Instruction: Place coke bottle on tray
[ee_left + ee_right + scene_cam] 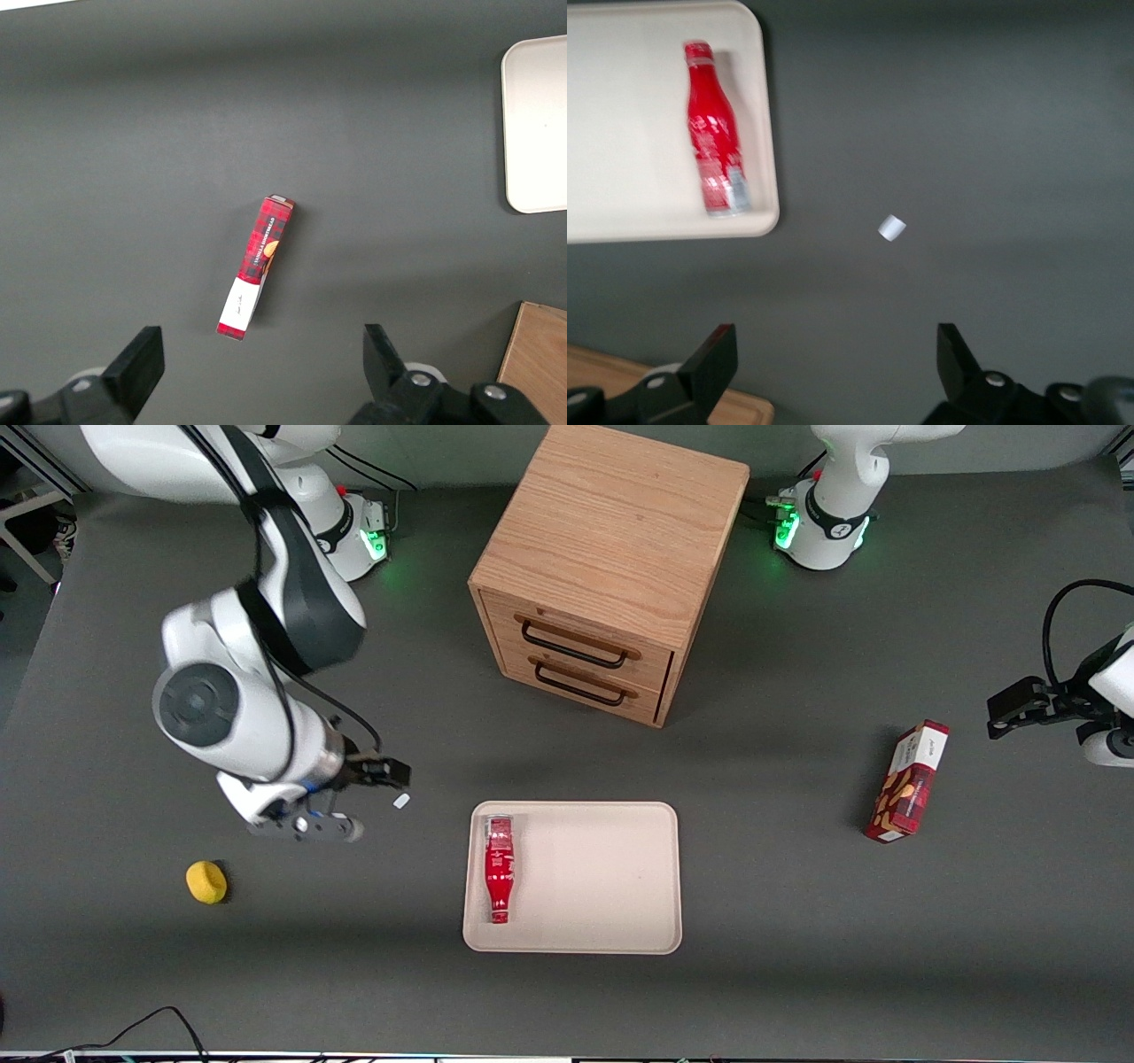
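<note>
The coke bottle (499, 867) is a slim red bottle with white lettering. It lies on its side in the cream tray (602, 868), along the tray's edge toward the working arm, cap end nearer the front camera. It also shows in the right wrist view (716, 142) in the tray (629, 133). My right gripper (376, 779) hangs above the bare mat, away from the tray toward the working arm's end. In the right wrist view the gripper (837, 354) is open and empty, its fingers wide apart.
A wooden drawer cabinet (602, 567) stands farther from the front camera than the tray. A small white piece (401, 801) lies on the mat by the gripper. A yellow round object (206, 882) lies toward the working arm's end. A red snack box (908, 782) lies toward the parked arm's end.
</note>
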